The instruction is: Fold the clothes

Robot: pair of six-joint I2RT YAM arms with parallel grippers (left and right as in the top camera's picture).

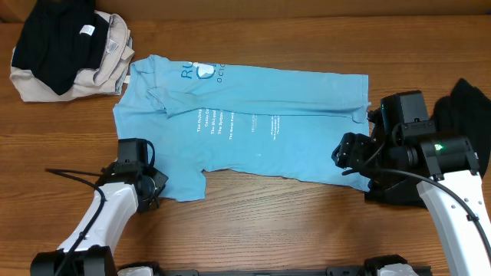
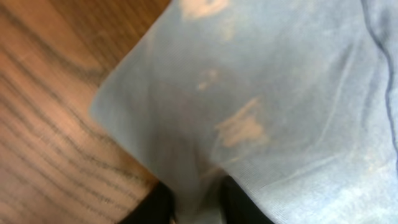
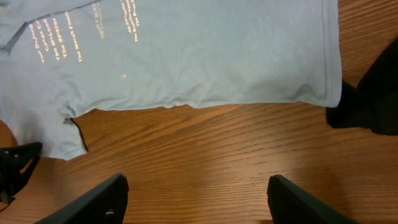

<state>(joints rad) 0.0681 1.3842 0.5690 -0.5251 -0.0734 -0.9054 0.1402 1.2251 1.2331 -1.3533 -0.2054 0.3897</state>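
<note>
A light blue T-shirt [image 1: 253, 107] with white lettering lies with its far side folded over on the wooden table, collar to the left. My left gripper [image 1: 157, 188] is at the shirt's near left sleeve corner, shut on a pinch of blue fabric; the left wrist view shows the cloth [image 2: 280, 93] gathered between the dark fingers [image 2: 199, 208]. My right gripper [image 1: 343, 157] is at the near right hem corner. The right wrist view shows it open and empty [image 3: 196, 199] over bare wood, just short of the shirt's edge [image 3: 186, 56].
A pile of a black garment [image 1: 57, 38] on a beige one [image 1: 107, 65] lies at the far left corner. Another black garment [image 1: 468, 107] lies at the right edge behind the right arm, also showing in the right wrist view [image 3: 373, 93].
</note>
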